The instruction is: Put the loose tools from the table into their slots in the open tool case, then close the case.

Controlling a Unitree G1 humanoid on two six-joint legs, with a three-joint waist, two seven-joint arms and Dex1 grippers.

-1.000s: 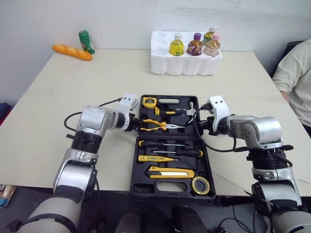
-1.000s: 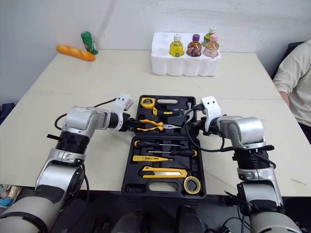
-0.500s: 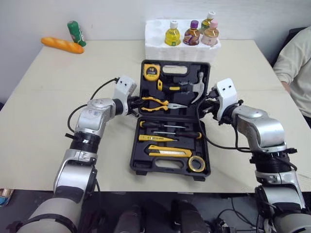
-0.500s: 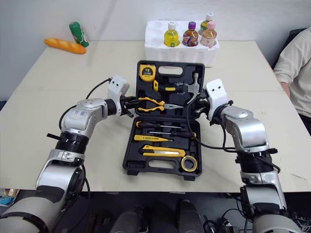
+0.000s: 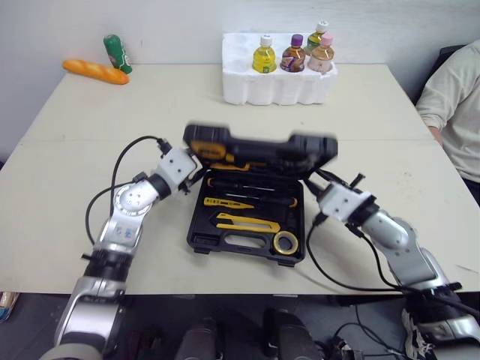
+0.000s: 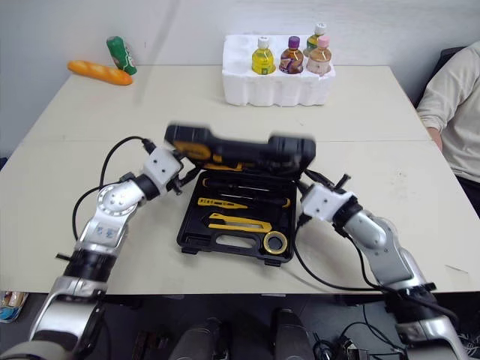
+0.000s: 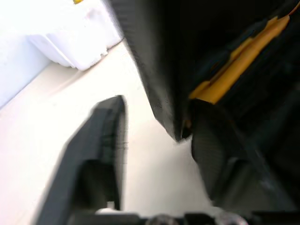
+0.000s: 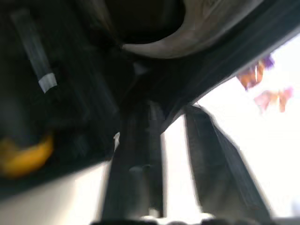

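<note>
The black tool case lies open at the table's middle, its lid raised and tilted over the base, blurred. In the base lie screwdrivers, a yellow tester, a yellow utility knife and a tape roll. The lid partly hides the tools stored in it. My left gripper is at the lid's left edge. In the left wrist view its fingers stand apart with the lid's edge between them. My right gripper is at the lid's right edge, open, one finger against the lid.
A white foam tray with several bottles stands at the table's far side. A bread loaf and a green can lie far left. A person's sleeve is at the right edge. Cables trail from both wrists.
The lid has swung up from lying flat on the table to standing tilted over the base. Both grippers rose with it and drew nearer. The camera view also shifted.
</note>
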